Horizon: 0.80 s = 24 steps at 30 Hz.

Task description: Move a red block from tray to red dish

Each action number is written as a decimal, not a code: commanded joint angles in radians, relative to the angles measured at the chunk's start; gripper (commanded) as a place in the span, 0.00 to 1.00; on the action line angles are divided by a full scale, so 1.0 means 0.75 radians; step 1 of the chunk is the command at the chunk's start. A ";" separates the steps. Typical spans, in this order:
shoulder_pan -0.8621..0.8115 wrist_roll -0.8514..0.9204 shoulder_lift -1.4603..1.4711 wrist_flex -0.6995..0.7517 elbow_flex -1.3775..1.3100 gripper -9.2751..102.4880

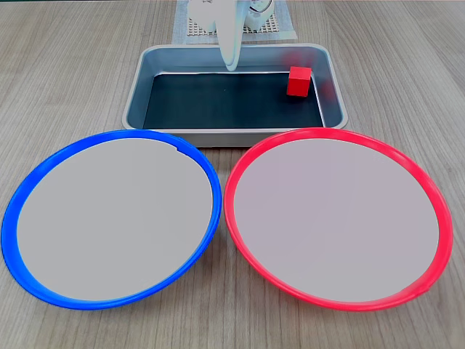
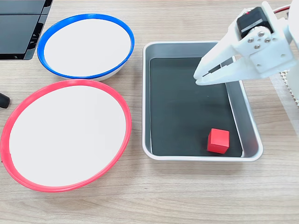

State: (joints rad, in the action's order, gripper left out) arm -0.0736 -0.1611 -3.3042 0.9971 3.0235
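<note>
The red block (image 1: 298, 80) (image 2: 218, 140) lies on the dark bottom of the silver tray (image 1: 232, 135) (image 2: 146, 98), in the corner that is right in one fixed view and bottom right in the other. My white gripper (image 1: 231, 64) (image 2: 198, 78) hangs over the opposite part of the tray, well apart from the block. Its fingers meet at the tips and hold nothing. The red dish (image 1: 228, 196) (image 2: 70, 83), pale grey inside, sits beside the tray with nothing on it.
A blue-rimmed dish (image 1: 16, 211) (image 2: 84, 17) of equal size sits next to the red one. A white mesh mat (image 1: 190, 29) lies under the arm's base behind the tray. A black device (image 2: 18, 28) occupies one corner of the wooden table.
</note>
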 commanded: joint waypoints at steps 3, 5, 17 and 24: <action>-0.002 0.008 -0.033 0.004 0.000 0.08; -0.002 0.008 -0.033 0.004 0.000 0.08; -0.002 0.008 -0.033 0.004 0.000 0.08; 0.133 0.229 0.041 -0.016 -0.061 0.08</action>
State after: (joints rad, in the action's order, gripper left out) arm 0.0015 -0.0506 -3.3027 1.0017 3.0235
